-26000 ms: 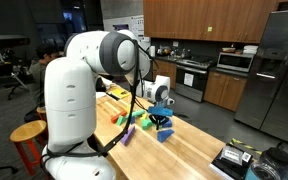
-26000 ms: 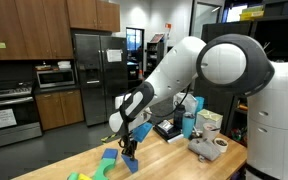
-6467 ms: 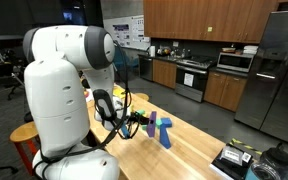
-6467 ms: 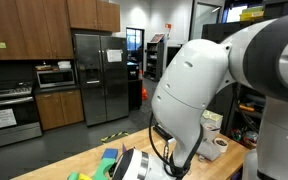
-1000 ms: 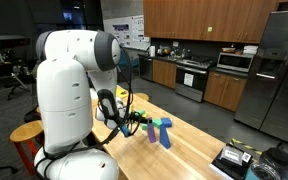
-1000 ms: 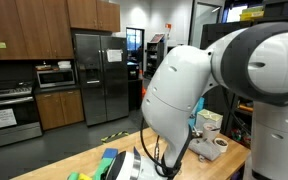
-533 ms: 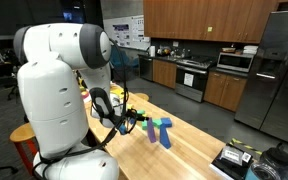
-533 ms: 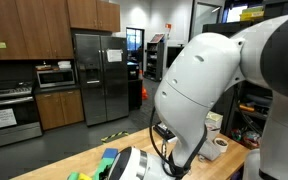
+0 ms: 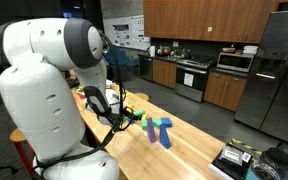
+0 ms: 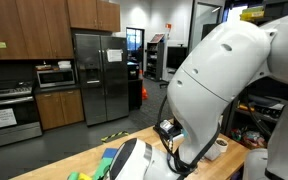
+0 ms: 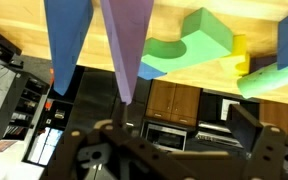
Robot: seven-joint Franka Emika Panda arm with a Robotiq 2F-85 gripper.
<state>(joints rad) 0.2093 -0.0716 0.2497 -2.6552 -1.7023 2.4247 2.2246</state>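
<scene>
Just ahead of the tool (image 11: pixel 174 150), a purple block (image 11: pixel 127 45) and a blue block (image 11: pixel 69 40) stand on the wooden bench (image 11: pixel 14 20).
Its fingers are spread wide with nothing between them, low over the bench and apart from both blocks. Farther ahead and to one side lie a green arch block (image 11: pixel 199 40) and a yellow block (image 11: pixel 240 50). Over the last second the white arm (image 9: pixel 44 80) has swung across both exterior views while the tool stayed low and the blocks kept their places; it looks like re-posing, not gripping, so nothing is in hand.
</scene>
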